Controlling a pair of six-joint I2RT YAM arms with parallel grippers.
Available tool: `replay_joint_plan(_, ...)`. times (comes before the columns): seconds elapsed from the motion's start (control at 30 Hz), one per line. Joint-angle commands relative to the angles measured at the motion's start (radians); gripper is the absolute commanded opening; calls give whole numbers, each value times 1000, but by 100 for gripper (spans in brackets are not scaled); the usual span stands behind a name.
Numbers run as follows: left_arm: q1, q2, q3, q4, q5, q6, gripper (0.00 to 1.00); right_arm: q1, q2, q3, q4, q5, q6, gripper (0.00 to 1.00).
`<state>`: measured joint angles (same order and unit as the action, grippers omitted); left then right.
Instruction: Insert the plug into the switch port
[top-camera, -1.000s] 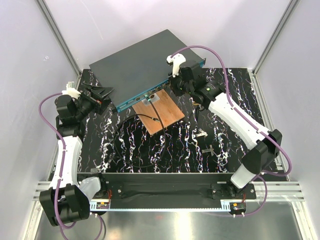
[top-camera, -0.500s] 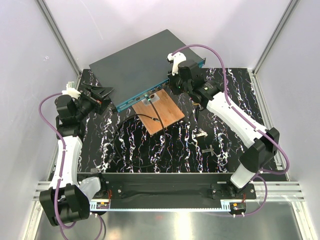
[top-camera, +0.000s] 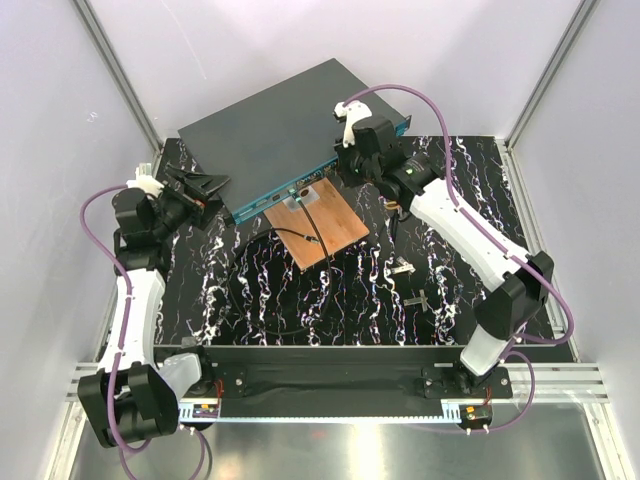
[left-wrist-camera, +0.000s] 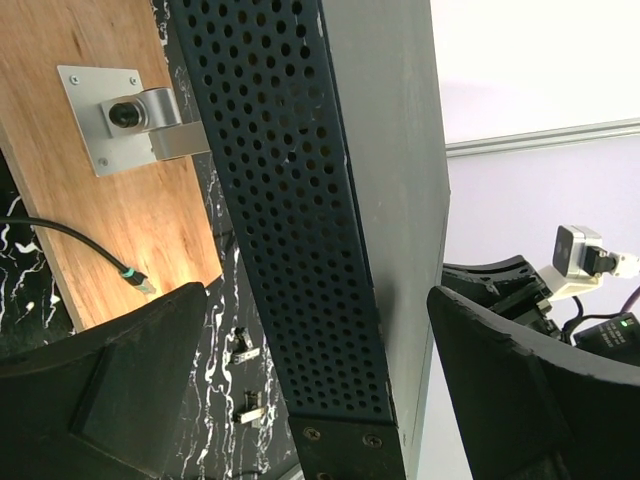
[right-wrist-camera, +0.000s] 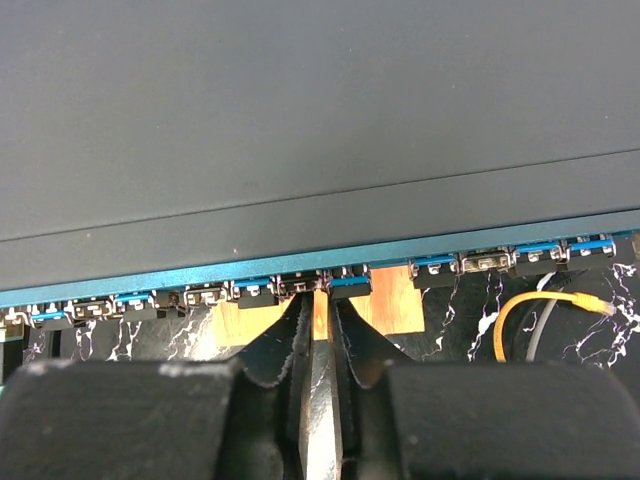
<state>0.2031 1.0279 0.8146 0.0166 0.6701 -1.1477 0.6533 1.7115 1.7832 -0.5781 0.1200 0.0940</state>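
Hovering at the row of small ports (right-wrist-camera: 205, 295), the right gripper (right-wrist-camera: 322, 300) has its black fingers pinched almost together, and nothing shows in the sliver between them. Their tips sit just below the narrow teal front face (right-wrist-camera: 500, 240) of the large flat dark grey metal switch (top-camera: 280, 125), which is held angled well above the far side of the black marbled table (top-camera: 400, 300). The only loose plug I can make out, a small teal-collared plug on a thin black cable (left-wrist-camera: 140, 282), lies on the copper-brown square board (top-camera: 320, 230), apart from both grippers, so insertion looks some way off. The left gripper (left-wrist-camera: 312, 300) is spread wide on either side of the switch's near corner, its perforated side wall (left-wrist-camera: 300, 200) between the fingers without visible contact. The main risk, as I judge it, is that a push at the ports tips the bracket-mounted switch back and twists it, spoiling any alignment. The right fingertips could also catch a port lip, while the yellow cable (right-wrist-camera: 530, 305) lies on the table far below them. There is room at the front: the board lies far below the ports, leaving ample space to come in low. Above the switch the space is open, and its rear corners overhang the table edge, close to the walls.
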Motion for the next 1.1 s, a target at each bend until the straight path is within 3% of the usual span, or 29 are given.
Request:
replay_joint_plan(0.0,-4,-12,58,34,25,45,99,-7,1,0,244,-18,-10,16)
replay_joint_plan(0.13,5,-35,84,11,23,66,99,-11,-163,-143,120,-112,-155,30)
replay_joint_plan(0.23,18,-49,100,8,28,68,99,-20,-289,-266,20,-204,-244,51)
replay_joint_plan(0.27,22,-52,106,5,25,72,99,-26,-315,-290,-12,-235,-270,63)
replay_joint_plan(0.4,47,-72,127,-10,32,89,99,-32,-453,-408,-181,-325,-396,81)
replay_joint_plan(0.53,73,-98,152,-38,66,126,99,-61,-533,-537,-290,-367,-523,83)
replay_joint_plan(0.73,94,-111,216,8,221,245,99,-115,-590,-757,-321,-332,-741,76)
replay_joint_plan(0.93,38,-134,349,-176,256,550,99,-161,-455,-823,-252,-301,-901,73)
replay_joint_plan(1.07,-1,-138,400,-262,284,675,99,-159,-305,-760,-258,-257,-1000,70)
